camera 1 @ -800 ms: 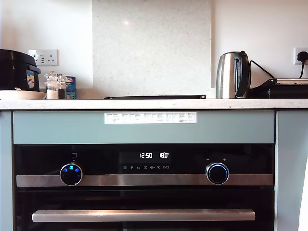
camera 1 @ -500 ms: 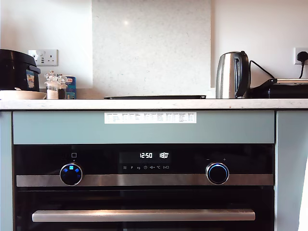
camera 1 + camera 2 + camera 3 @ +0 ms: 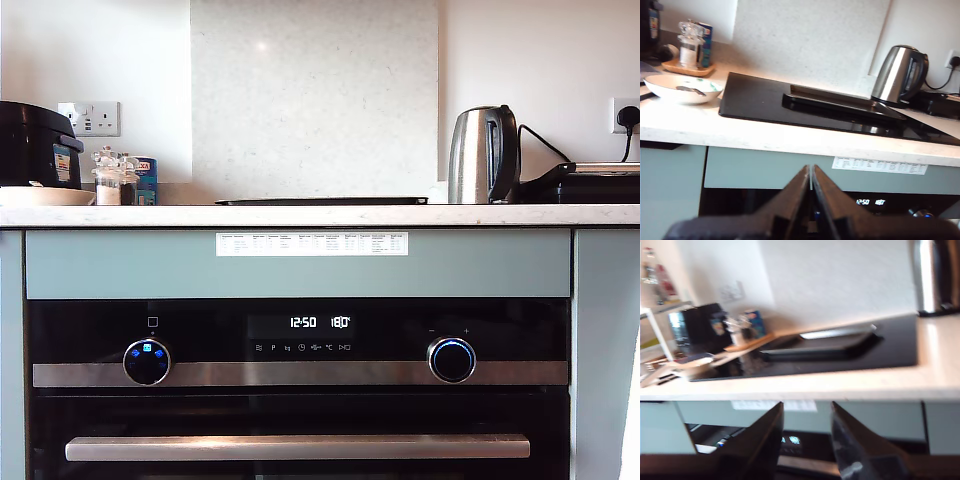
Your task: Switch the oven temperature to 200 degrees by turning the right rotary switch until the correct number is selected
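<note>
The oven (image 3: 300,400) runs off the bottom edge — second wrist view blurred.

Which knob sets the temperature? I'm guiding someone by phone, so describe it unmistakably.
Find the oven below the worktop, then the white digital display on its black front. In the exterior view, the right rotary switch sits to that display's right, above the steel bar handle. Its face is plain and dark inside a thin blue ring, whereas the other knob shows bright blue icons.

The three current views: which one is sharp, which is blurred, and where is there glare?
Exterior view: sharp, the oven display reads 12:50 and 180. First wrist view: fairly sharp, bright glare on the worktop edge. Second wrist view: blurred throughout, worktop washed out, my second gripper soft-edged.
</note>
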`<action>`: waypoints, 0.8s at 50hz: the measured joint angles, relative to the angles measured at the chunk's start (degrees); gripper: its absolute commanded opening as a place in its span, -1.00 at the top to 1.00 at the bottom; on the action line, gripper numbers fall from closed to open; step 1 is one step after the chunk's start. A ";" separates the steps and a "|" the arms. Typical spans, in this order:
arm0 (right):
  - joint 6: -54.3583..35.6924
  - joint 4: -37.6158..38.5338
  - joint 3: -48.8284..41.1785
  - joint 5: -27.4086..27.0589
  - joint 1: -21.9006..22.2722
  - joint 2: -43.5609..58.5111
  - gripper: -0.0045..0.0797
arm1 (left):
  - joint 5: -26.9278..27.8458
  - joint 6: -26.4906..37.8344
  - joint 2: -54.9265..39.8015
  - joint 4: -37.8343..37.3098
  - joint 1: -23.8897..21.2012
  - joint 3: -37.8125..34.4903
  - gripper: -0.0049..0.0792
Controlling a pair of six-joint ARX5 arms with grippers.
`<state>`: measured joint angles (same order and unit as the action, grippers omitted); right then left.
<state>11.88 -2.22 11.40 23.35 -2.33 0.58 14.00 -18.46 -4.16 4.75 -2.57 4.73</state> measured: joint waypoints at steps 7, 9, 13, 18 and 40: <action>-6.88 -1.20 4.04 1.86 -1.42 1.05 -0.37 | 0.37 -2.14 0.00 -0.79 0.00 0.00 0.94; -10.10 -1.95 4.59 2.03 -1.84 1.99 -0.45 | 0.48 -2.19 0.00 -1.03 0.00 0.00 0.94; -17.79 -4.72 4.74 2.08 -2.75 4.87 -0.58 | 0.50 -2.19 0.00 -0.98 0.00 0.00 0.94; -27.71 -8.87 4.68 1.68 -3.85 9.75 -0.66 | 0.50 -2.19 0.00 -0.94 0.00 0.00 0.94; -64.48 -7.15 4.66 -2.62 -11.37 32.33 -0.66 | 0.50 -2.21 0.00 -0.94 0.00 0.00 0.94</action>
<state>-52.60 -9.37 16.05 20.73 -13.69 32.91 14.50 -20.67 -4.16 3.81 -2.57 4.73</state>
